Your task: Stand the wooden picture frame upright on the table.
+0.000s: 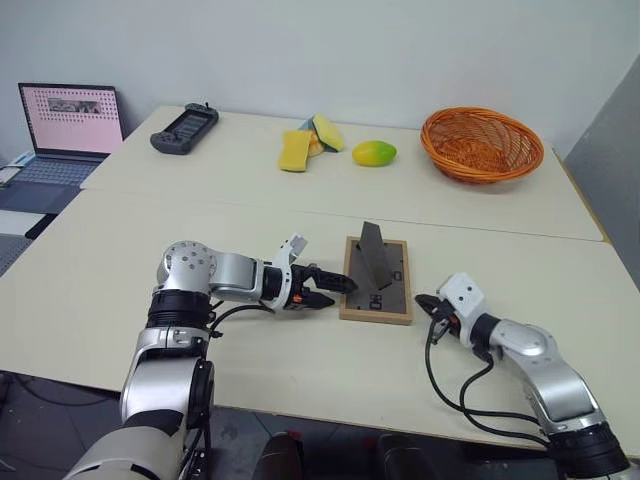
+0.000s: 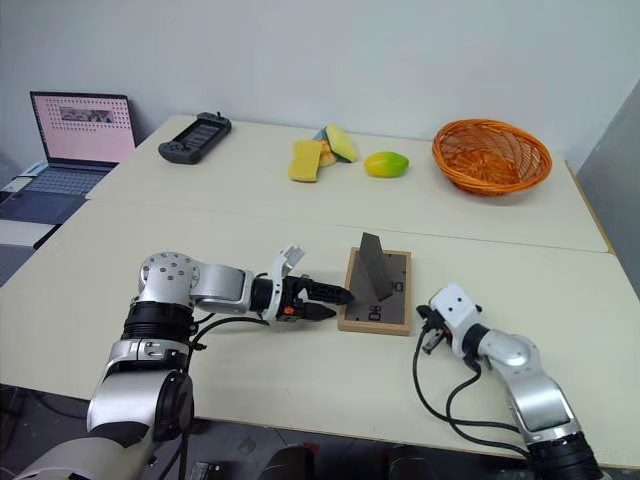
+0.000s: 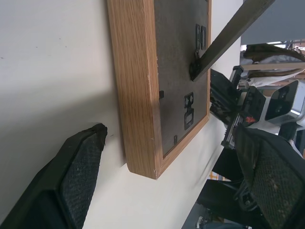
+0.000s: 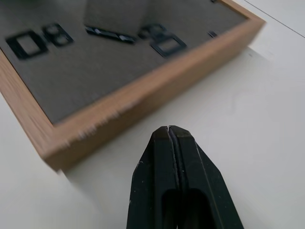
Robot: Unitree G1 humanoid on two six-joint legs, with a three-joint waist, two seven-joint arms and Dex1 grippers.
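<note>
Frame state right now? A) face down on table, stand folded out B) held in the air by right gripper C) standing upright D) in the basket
A: the frame lies flat on the table, grey back up, with its triangular stand sticking up.

Head pair high, wrist cameras low and close
Both eye views look down over the surface [image 1: 120, 300]; each wrist view sits near the wooden picture frame [image 1: 377, 282], facing it from opposite sides
</note>
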